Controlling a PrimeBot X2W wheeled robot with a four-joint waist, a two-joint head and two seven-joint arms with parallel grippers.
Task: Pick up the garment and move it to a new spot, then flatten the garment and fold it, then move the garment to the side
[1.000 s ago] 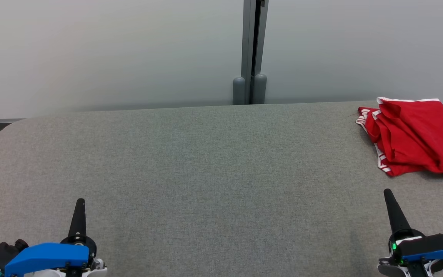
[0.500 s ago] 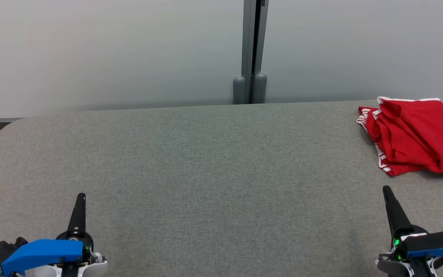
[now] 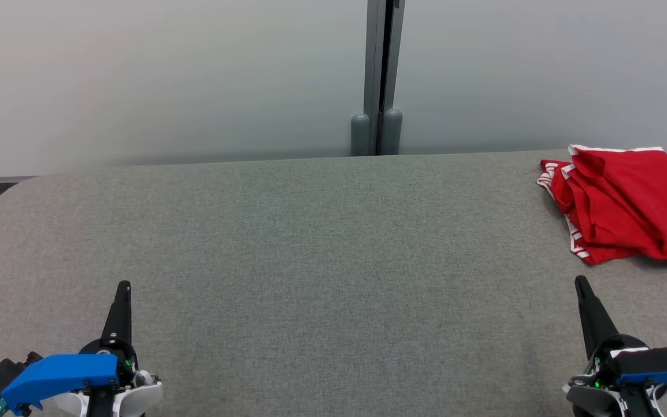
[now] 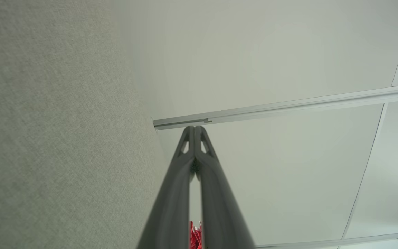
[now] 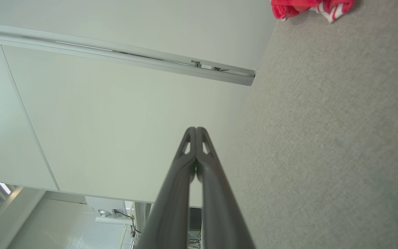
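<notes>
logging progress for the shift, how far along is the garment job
Done: nothing clearly; the red garment lies rumpled at the table's far right corner. In hand: nothing; the left gripper and right gripper are shut, empty, near the front edge. Left, probably: picking up, flattening, folding, moving aside.

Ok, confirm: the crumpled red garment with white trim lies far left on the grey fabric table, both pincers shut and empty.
No: the head view shows the crumpled red garment with white trim far right on the grey fabric table; left pincer and right pincer are shut and empty.
</notes>
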